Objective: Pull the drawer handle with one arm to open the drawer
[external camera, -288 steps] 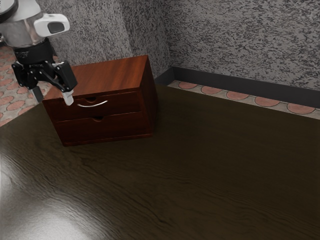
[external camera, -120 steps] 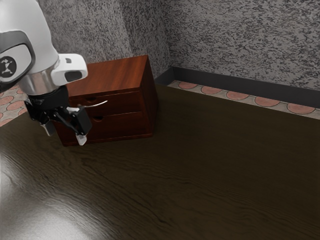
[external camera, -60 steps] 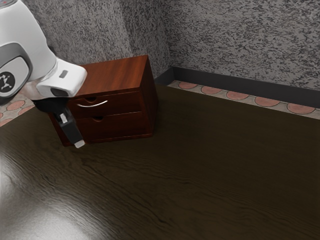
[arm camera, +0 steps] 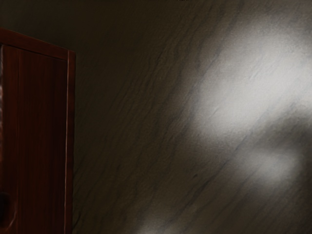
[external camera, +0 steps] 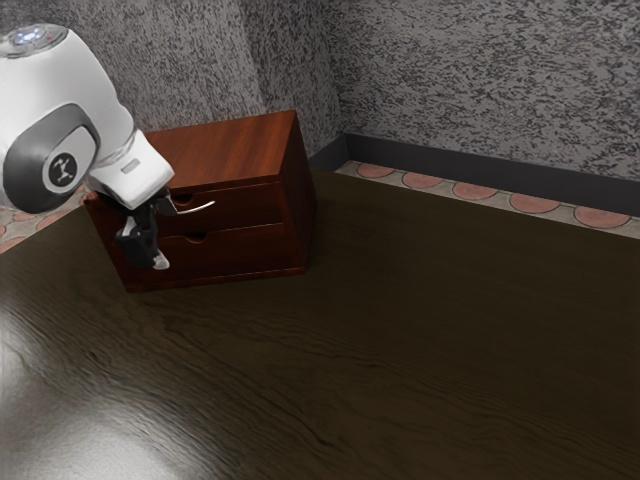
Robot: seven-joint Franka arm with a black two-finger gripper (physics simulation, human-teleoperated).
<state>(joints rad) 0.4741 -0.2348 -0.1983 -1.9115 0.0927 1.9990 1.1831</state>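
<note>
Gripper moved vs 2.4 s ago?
Yes. The gripper has dropped from level with the upper drawer's handle to the lower drawer front, near the exterior view's left end of the wooden cabinet.

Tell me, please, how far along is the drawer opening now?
Done: nothing yet; the top drawer sits flush in the cabinet. In hand: the gripper hangs before the cabinet's front, low beside the handle, seemingly not on it. Left: grasp the handle and pull.
</note>
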